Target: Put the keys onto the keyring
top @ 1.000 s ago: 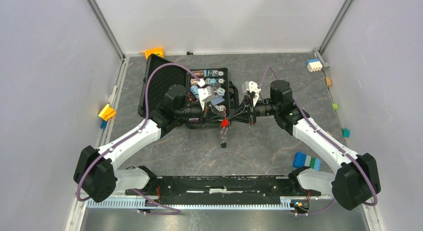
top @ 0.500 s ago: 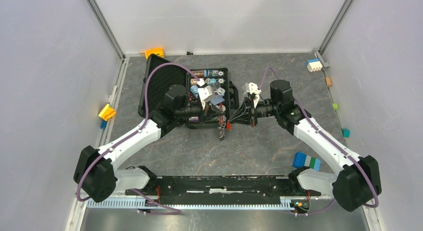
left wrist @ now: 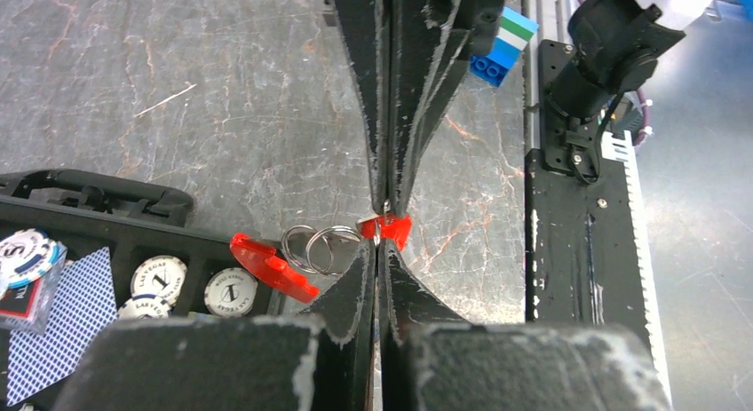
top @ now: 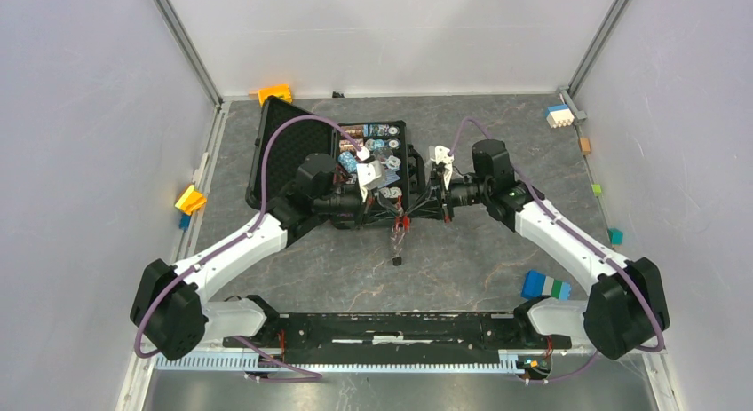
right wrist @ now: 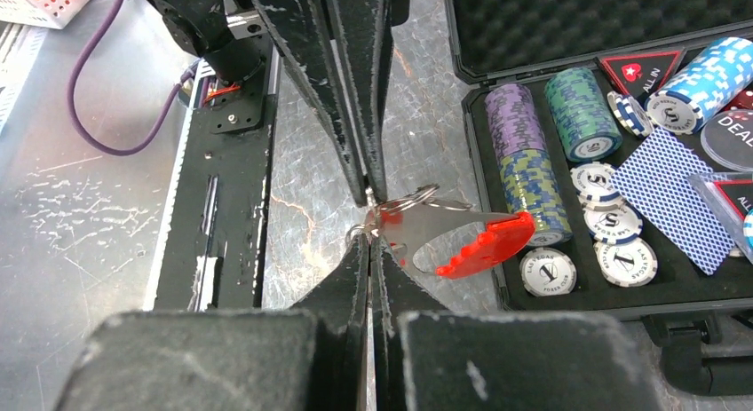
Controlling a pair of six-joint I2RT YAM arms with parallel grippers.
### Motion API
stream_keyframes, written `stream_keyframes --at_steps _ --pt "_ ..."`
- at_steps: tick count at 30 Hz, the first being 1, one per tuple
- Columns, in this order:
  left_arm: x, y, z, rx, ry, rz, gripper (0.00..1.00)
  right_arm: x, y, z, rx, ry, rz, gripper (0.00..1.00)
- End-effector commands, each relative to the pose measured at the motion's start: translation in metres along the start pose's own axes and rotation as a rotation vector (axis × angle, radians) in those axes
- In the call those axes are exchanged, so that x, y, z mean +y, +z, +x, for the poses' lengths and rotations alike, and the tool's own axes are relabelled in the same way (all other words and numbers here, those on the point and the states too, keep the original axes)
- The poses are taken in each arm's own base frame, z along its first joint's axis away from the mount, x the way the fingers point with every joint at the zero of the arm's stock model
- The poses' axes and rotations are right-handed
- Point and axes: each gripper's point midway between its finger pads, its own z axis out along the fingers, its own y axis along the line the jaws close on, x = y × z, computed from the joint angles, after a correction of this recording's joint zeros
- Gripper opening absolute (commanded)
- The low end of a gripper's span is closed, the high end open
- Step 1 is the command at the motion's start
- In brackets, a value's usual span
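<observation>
My left pincer (left wrist: 376,248) clamps the thin silvery red-tagged keyring (left wrist: 311,248) — my right pincer (right wrist: 368,241), tip to tip, pinches the same keyring. White round chips (left wrist: 160,278) read "LAS VEGAS".

Bright, even light from overhead; sharp in the middle distance, soft up close.

From the top camera we see flat, diffuse light on the pale walls (top: 80,162) and the grey table (top: 462,251). Only short, faint shadows lie under the arms (top: 240,242), and the walls shade darker toward the lower corners. In both wrist views we find the centre of the frame crisp, while the black mass along the bottom edge is blurred, too near the lens. The metal sheet (right wrist: 80,207) at the left of the right wrist view carries a pale sheen.
</observation>
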Motion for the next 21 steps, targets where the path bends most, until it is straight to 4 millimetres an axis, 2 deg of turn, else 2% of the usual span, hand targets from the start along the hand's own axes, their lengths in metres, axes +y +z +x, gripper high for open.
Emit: stream_keyframes --at_steps 1,10,21 --pt "-0.017 -0.005 -0.028 -0.077 0.093 0.079 0.02 -0.001 -0.004 -0.011 0.014 -0.125 -0.026 0.00" --pt "-0.025 -0.006 -0.031 -0.081 0.036 0.112 0.02 -0.001 -0.011 -0.015 0.039 -0.262 0.002 0.00" --pt "-0.013 -0.001 -0.039 -0.060 -0.149 0.039 0.02 -0.003 -0.022 -0.031 -0.016 -0.315 0.125 0.00"
